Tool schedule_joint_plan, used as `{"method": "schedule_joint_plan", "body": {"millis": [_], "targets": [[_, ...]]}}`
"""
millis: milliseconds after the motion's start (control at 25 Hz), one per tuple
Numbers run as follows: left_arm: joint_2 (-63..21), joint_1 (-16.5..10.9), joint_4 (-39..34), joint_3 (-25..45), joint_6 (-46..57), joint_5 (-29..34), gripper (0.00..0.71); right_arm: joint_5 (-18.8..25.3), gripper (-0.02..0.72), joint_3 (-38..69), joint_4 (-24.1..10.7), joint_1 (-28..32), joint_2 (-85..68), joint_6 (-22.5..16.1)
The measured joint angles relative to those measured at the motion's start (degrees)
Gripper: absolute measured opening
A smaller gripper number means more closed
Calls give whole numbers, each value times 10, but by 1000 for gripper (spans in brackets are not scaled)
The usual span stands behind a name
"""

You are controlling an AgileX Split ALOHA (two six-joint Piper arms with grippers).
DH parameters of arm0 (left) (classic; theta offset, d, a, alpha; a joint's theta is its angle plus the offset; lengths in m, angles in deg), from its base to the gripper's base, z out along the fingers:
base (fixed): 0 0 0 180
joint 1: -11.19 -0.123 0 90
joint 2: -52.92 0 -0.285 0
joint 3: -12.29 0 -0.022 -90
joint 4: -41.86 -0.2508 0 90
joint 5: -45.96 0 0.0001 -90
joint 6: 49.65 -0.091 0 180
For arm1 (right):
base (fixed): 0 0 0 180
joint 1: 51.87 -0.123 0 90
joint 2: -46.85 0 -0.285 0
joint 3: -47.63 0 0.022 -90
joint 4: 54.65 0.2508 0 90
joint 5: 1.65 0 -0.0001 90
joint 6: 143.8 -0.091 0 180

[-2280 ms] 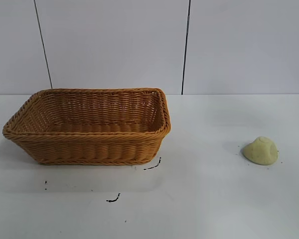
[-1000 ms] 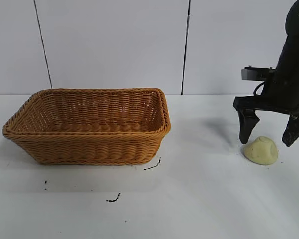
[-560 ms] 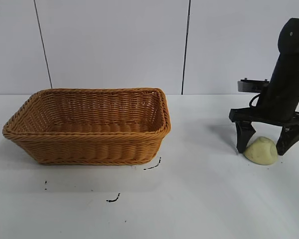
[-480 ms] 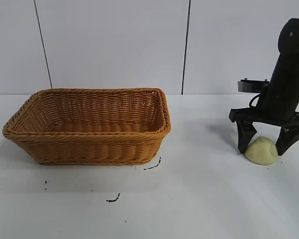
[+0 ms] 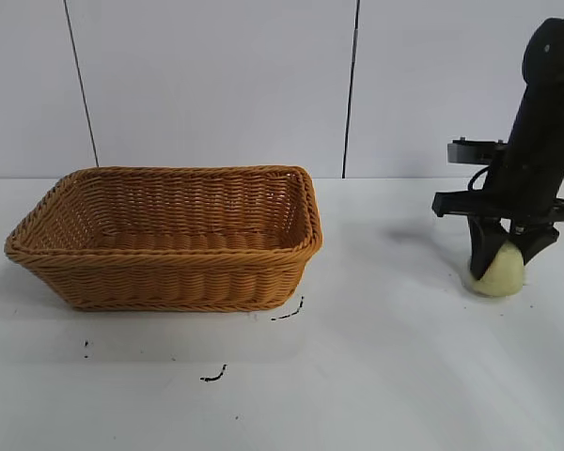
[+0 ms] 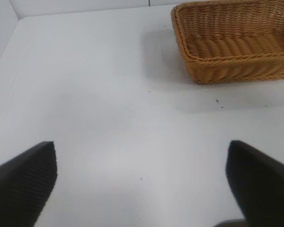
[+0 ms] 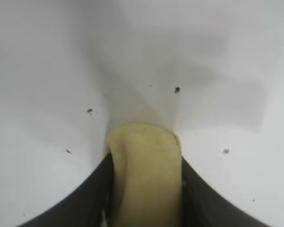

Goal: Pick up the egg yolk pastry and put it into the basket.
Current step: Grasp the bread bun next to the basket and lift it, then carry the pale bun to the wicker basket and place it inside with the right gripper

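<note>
The egg yolk pastry (image 5: pixel 500 272), a small pale yellow bun, is held just above the white table at the right. My right gripper (image 5: pixel 504 256) stands over it with both fingers pressed against its sides, shut on it. In the right wrist view the pastry (image 7: pixel 144 175) is squeezed narrow between the two dark fingers (image 7: pixel 87 198). The basket (image 5: pixel 169 272), orange-tan woven wicker, stands at the left of the table and holds nothing; its near wall also shows in the left wrist view (image 6: pixel 236 71). My left gripper (image 6: pixel 142 182) is open over bare table, away from the basket, and is out of the exterior view.
Small black marks (image 5: pixel 214 376) lie on the table in front of the basket. A white panelled wall (image 5: pixel 348 85) rises behind the table. A stretch of white table (image 5: pixel 385 282) separates basket and pastry.
My right arm came in from the right, lowered its open gripper around the pastry, then closed on it; the pastry is now pinched narrower. The basket has not moved.
</note>
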Motion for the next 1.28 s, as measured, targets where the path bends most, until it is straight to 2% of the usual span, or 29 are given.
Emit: {"method": "schedule_joint_plan", "body": {"millis": [200, 320, 800, 1120, 1280], "targets": [[0, 0, 0, 0, 0, 0, 697, 102, 244, -101, 0, 0, 0, 0], [0, 0, 0, 0, 0, 0, 697, 131, 244, -164, 0, 0, 0, 0], [0, 0, 0, 0, 0, 0, 697, 140, 244, -292, -1, -9, -16, -10], [0, 0, 0, 0, 0, 0, 697, 140, 244, -329, -5, -111, -16, -8], [0, 0, 0, 0, 0, 0, 697, 121, 244, -331, -5, -180, -16, -8]]}}
